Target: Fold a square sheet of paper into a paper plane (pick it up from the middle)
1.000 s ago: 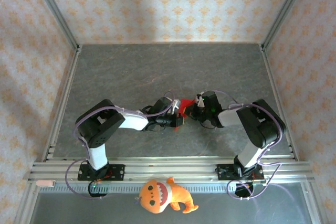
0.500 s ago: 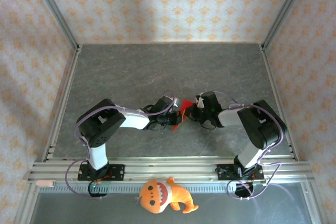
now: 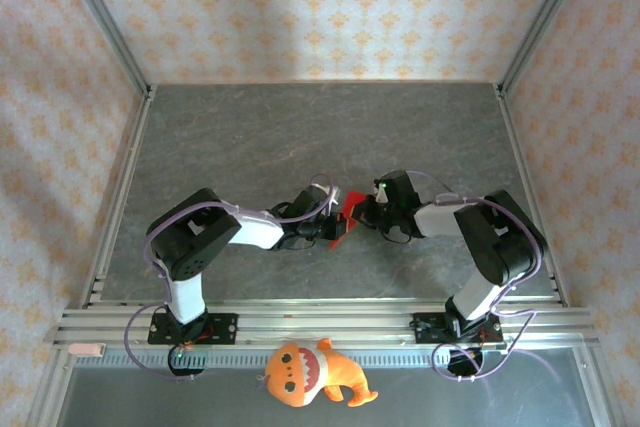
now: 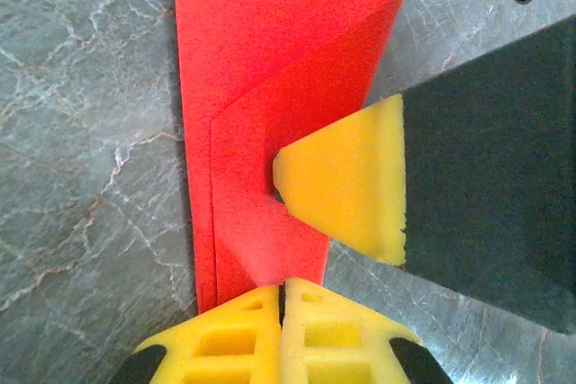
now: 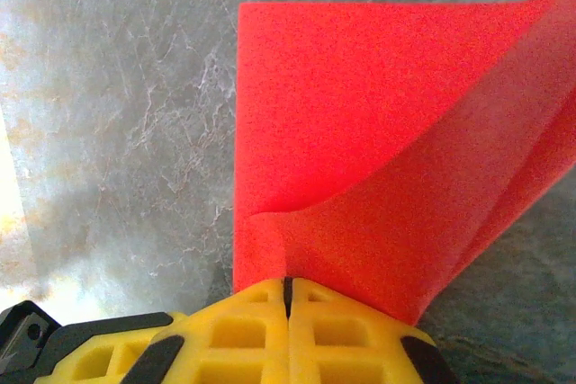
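Both arms' jaws stayed clamped on the creased square sheet of paper (image 4: 270, 60), which had barely shifted over the tabletop (image 3: 250, 137). The fold looked unfinished.

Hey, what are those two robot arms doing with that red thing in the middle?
Both arms are partway through folding a red sheet of paper. The left gripper is shut on one edge and the right gripper is shut on another, pinching the sheet between them at the middle of the grey table. It is doubled over with soft bends, not yet a plane. An orange plush toy lies at the near edge, untouched.
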Robot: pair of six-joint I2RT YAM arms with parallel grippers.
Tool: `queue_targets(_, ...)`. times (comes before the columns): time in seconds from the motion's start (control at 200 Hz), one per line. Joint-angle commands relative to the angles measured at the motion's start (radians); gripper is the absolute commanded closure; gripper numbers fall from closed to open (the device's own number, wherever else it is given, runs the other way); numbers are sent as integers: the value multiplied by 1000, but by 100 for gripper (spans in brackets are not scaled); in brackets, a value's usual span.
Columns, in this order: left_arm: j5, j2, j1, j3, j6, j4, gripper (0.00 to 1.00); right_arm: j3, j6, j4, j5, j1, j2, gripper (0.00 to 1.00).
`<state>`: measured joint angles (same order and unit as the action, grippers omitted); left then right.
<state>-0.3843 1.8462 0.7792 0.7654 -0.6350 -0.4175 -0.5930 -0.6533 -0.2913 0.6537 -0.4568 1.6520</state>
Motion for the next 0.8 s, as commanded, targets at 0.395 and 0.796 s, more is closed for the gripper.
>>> queue_targets(0.395,81,140,15,-99,15,244,100,-52,56,33,-52,133,59,97)
queue_targets(0.796,90,139,13,-119,17,243,100,-101,66,57,-42,228,99,97)
